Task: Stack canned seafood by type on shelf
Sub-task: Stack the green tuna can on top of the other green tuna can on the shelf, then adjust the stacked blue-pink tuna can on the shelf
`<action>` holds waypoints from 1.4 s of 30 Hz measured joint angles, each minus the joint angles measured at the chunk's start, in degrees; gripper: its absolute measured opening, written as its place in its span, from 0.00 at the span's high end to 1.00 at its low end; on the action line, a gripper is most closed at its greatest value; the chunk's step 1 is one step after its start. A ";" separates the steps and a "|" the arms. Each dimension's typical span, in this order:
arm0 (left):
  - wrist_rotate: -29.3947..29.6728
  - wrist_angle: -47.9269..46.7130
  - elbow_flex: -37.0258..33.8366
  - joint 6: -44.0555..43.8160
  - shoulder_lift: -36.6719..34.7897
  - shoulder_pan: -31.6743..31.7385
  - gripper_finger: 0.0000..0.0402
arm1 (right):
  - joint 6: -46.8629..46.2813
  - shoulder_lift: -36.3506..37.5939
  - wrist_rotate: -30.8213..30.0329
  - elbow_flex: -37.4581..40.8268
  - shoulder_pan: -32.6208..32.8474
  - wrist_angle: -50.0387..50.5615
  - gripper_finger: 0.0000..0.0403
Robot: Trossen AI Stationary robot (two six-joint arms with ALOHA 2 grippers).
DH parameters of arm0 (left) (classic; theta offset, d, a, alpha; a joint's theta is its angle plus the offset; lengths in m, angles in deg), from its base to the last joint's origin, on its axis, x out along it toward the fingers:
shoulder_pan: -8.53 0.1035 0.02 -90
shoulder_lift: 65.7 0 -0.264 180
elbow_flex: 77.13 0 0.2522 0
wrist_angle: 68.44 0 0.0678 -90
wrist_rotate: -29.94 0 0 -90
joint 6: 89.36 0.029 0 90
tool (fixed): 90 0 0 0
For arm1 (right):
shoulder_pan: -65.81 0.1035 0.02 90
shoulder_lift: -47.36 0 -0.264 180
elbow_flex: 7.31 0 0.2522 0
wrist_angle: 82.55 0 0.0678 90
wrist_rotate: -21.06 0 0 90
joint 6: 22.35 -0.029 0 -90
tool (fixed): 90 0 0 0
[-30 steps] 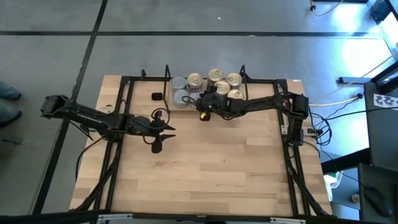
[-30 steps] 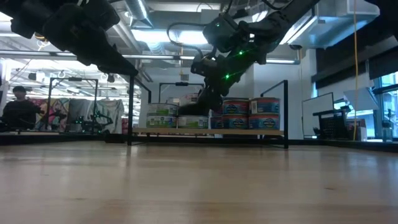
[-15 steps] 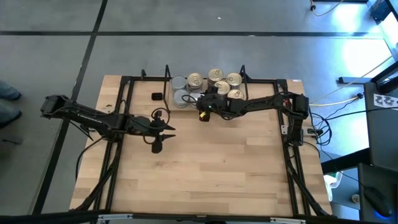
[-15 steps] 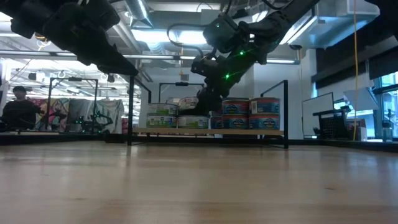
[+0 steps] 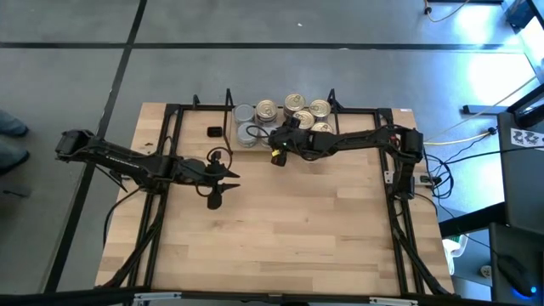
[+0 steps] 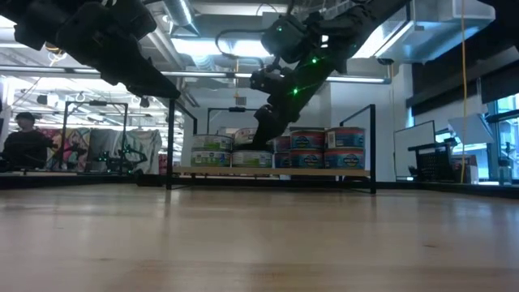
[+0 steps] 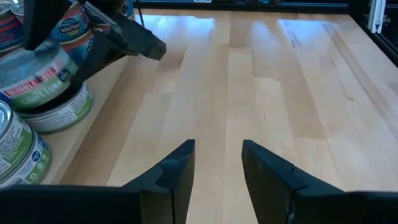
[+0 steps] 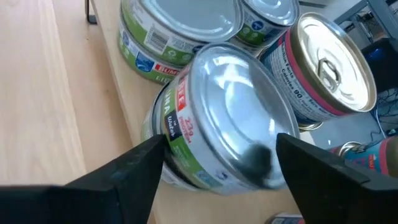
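The shelf [image 6: 203,171] stands at the table's far edge with the canned seafood on it: gold pull-tab tins [image 5: 295,103] toward the right, silver-lidded green tins [image 5: 245,114] toward the left. One silver-lidded tin [image 8: 224,124] lies tilted on top of another green tin [image 7: 59,112]. My right gripper [image 8: 221,155] is open, one finger on either side of this tilted tin. My left gripper [image 7: 217,165] hangs open over bare wood at mid-left [image 5: 234,177], with nothing between its fingers. My right gripper has its fingers [image 8: 140,165] close beside the tilted tin's wall [image 8: 171,127], slanting down from the table's right; I cannot tell whether they touch it. The tin sits tilted, its lower edge on the green tin beneath.
A small black object [image 5: 214,132] lies on the wood left of the shelf. Black rails [image 5: 166,136] edge the table on both sides. Bare wood [image 5: 289,229] fills the middle and near part. A person [image 6: 20,134] shows in the room beyond.
My right gripper has rolled about its own line and tipped steeper over the left stack, its hand at about the same height in the low view. The silver-lidded tin stays on top of the green tin. My left arm has kept still.
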 joint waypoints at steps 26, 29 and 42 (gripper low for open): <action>-0.02 -0.02 0.02 1.84 0.00 0.00 0.67 | -3.98 13.48 -5.80 -0.33 -5.52 20.50 0.43; -0.02 -0.02 0.02 1.84 0.00 0.00 0.67 | -5.76 13.38 0.54 -0.28 -9.49 24.06 0.56; -0.02 -0.22 0.02 2.74 0.00 0.02 0.67 | -5.82 11.69 2.73 -0.28 -13.36 22.53 0.85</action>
